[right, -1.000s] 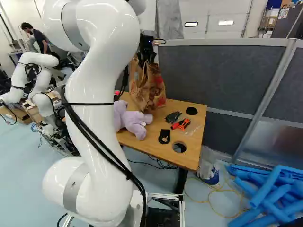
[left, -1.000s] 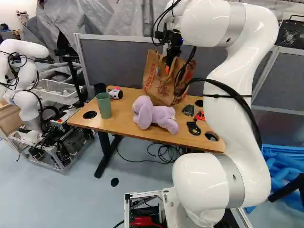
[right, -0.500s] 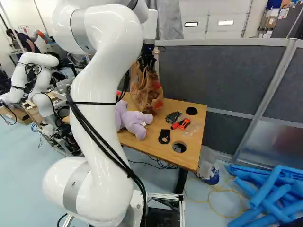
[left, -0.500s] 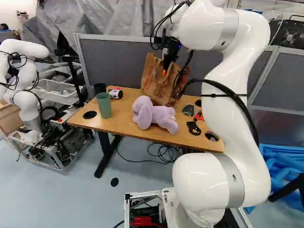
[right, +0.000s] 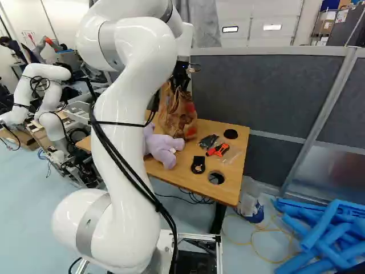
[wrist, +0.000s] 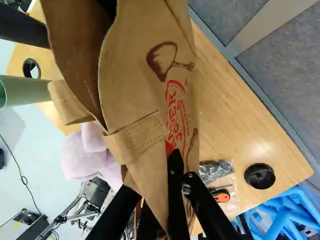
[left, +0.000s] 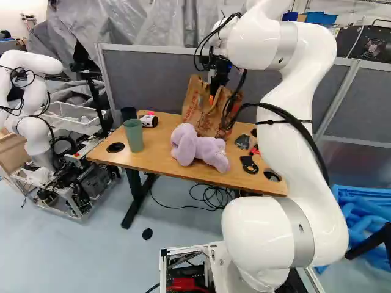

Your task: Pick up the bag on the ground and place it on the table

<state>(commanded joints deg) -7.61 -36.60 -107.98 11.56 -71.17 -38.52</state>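
Observation:
My gripper is above the table, shut on the upper edge of the brown paper bag. The bag hangs nearly upright behind the purple plush toy, its lower end at the tabletop; whether it bears on the wood I cannot tell. In the wrist view the gripper pinches the folded paper of the bag, whose mouth gapes beside the fingers. The bag partly hides the fingertips.
A green cup, a dark cup and a white roll-like object stand left of the toy. An orange-black tool and a black bracket lie to its right. Grey partitions rise behind. Another robot stands left.
My arm has drawn in and lowered, and the bag has come down with the gripper towards the tabletop. The grip has stayed on the bag. The base has not moved.

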